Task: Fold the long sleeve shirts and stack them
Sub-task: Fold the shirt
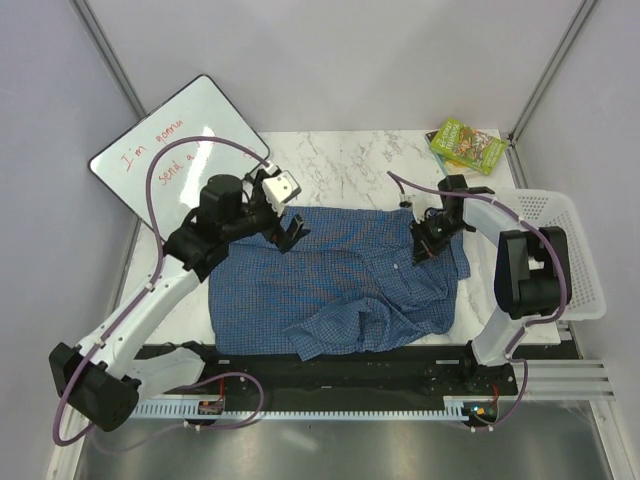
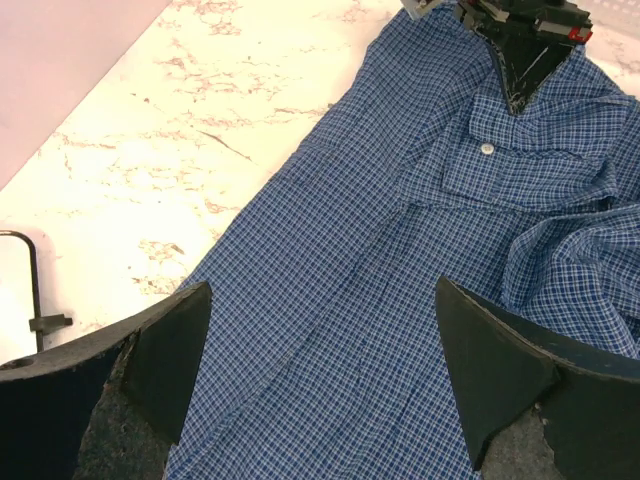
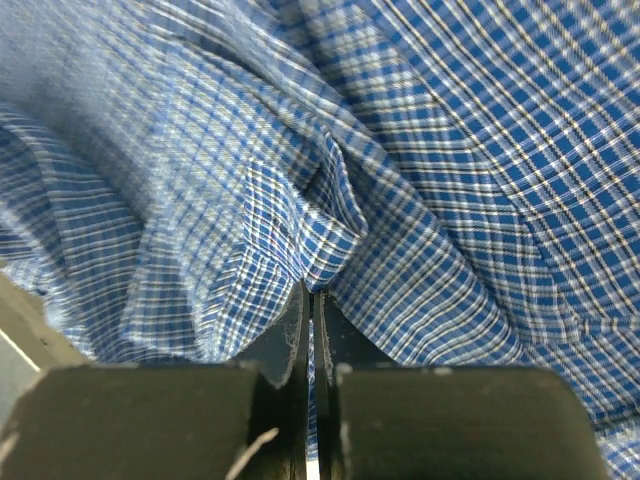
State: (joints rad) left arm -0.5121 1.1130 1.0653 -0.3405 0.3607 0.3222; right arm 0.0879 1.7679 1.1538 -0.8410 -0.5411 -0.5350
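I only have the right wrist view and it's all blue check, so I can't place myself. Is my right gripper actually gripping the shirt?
Observer: Yes. The right gripper is shut on a fold of the shirt, toward its far right end.
Operator: Where's the left one?
Observer: The left gripper is wide open over the shirt's far edge, left of centre, holding nothing.
Operator: Anything beside my right arm?
Observer: A white basket sits just to its right.
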